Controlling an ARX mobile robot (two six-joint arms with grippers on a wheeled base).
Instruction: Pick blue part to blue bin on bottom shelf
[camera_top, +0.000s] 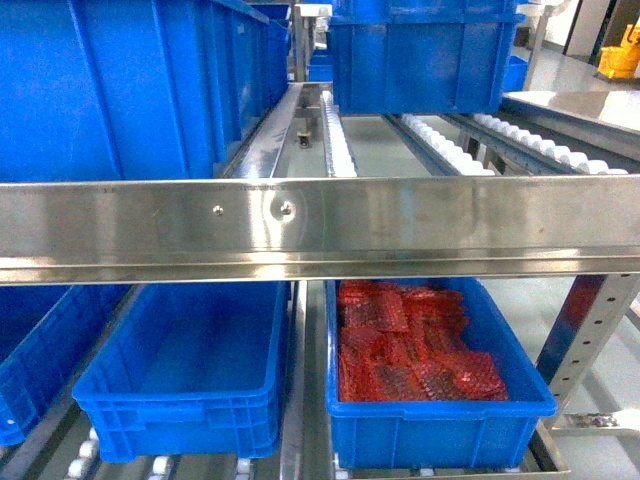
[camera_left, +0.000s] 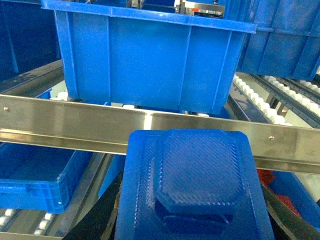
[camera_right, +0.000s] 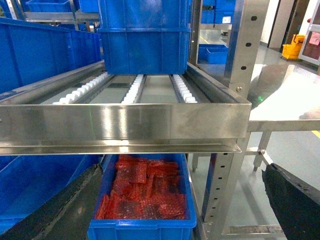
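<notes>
1. Filling the lower half of the left wrist view, the blue part (camera_left: 192, 187) is sitting between the dark fingers (camera_left: 97, 220) of the left pincer, which is clamping it by its sides; it is a squarish textured moulding with a raised centre.
2. The part is hanging in front of the steel rail (camera_left: 75, 122) of the rack, with a big blue crate (camera_left: 150, 60) standing on the tier behind that rail.
3. The head view is showing neither the part nor either pincer; it is showing the bottom shelf (camera_top: 300, 400) below a riveted rail (camera_top: 320, 225).
4. On that shelf an open blue bin (camera_top: 180, 390) is sitting on the left, just beside a second blue bin (camera_top: 440, 425) heaped with red mesh-wrapped pieces (camera_top: 410, 345).
5. The right wrist view is looking at the same red-filled bin (camera_right: 142, 227) from the right, with white rollers (camera_right: 135, 87) running along the tier above it.
6. Dark fingers (camera_right: 295, 200) of the right pincer are framing that view at both lower corners, standing wide apart and gripping nothing.
7. The right wrist view is taking in the room: a perforated steel upright (camera_right: 235, 100), a steel surface (camera_right: 285, 105) to the right, a glossy floor and a yellow mop bucket (camera_right: 294, 47) far back.
</notes>
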